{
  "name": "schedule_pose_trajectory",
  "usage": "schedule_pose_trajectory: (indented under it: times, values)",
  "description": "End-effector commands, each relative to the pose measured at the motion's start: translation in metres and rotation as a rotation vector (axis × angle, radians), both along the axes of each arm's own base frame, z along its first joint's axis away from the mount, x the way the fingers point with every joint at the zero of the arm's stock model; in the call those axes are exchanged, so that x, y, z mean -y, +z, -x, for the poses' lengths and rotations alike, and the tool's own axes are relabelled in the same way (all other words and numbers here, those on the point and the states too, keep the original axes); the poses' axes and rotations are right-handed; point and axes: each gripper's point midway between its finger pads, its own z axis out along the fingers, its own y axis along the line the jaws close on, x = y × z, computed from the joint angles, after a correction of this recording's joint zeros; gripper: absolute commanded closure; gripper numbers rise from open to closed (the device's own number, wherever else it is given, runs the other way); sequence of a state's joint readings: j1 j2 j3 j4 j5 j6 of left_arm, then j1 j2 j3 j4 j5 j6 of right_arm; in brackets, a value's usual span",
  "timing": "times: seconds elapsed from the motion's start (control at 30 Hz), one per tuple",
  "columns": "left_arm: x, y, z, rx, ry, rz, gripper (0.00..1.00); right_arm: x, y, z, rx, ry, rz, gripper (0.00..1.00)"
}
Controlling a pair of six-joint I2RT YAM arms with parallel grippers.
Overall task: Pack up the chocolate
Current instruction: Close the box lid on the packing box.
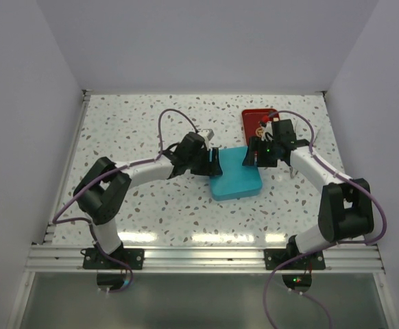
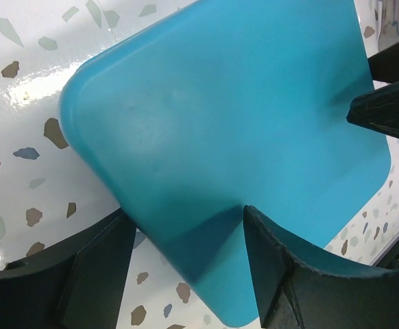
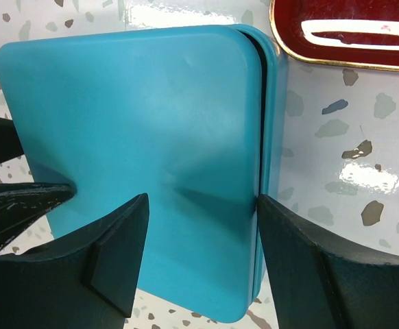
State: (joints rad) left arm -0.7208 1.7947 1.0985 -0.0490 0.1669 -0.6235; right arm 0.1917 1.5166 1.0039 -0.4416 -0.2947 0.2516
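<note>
Chocolate: no piece can be made out in any view. The lid is on the teal box [image 1: 234, 181], so I cannot tell whether any sits inside.

Both arms reach in from the near edge of the speckled table [image 1: 138, 130] and meet over the teal box, which lies flat mid-table, a bit right of centre. In the top view the left gripper [image 1: 215, 163] is at the box's far left corner. The right gripper [image 1: 249, 157] is over its far right part. The two face each other, close but apart.

Left wrist view:
- The left gripper's jaws are partly spread with a wide gap and nothing pinched between them.
- One finger [image 2: 90, 274] is just off the box edge, over the table.
- The other finger [image 2: 288, 274] is over the lid and throws a shadow on it; contact is unclear.
- A dark fingertip [image 2: 384, 110] of the right gripper pokes in over the lid's far side.

Right wrist view:
- The right gripper's jaws are likewise partly spread, with nothing clamped.
- One finger [image 3: 110, 260] is over the lid [image 3: 131, 137].
- The other [image 3: 323, 274] is at the box's side edge, by the seam.
- The lid sits slightly off the base, with a dark gap along that side.
- The left gripper's fingertips [image 3: 14, 192] show at the left edge.

Beyond the box is a red tray [image 1: 251, 116] with a gold rim, right up against the box's corner. The small bits on the tray by the right gripper are too small to tell.
</note>
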Motion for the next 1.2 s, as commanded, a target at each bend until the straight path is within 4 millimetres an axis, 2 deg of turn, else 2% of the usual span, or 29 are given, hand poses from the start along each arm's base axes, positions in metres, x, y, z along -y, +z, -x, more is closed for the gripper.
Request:
schedule_pose_trajectory:
  times: [0.0,0.57,1.17]
  values:
    - [0.008,0.018,-0.014,0.069,-0.011,0.002,0.31,0.003,0.002,-0.003,0.024,0.004,0.028,0.32]
    - [0.006,0.028,-0.018,0.082,-0.007,-0.023,0.30,0.004,0.003,-0.003,0.026,-0.005,0.035,0.32]
    - [0.013,0.023,-0.027,0.078,-0.019,-0.036,0.30,0.006,0.011,-0.009,0.048,-0.015,0.042,0.32]
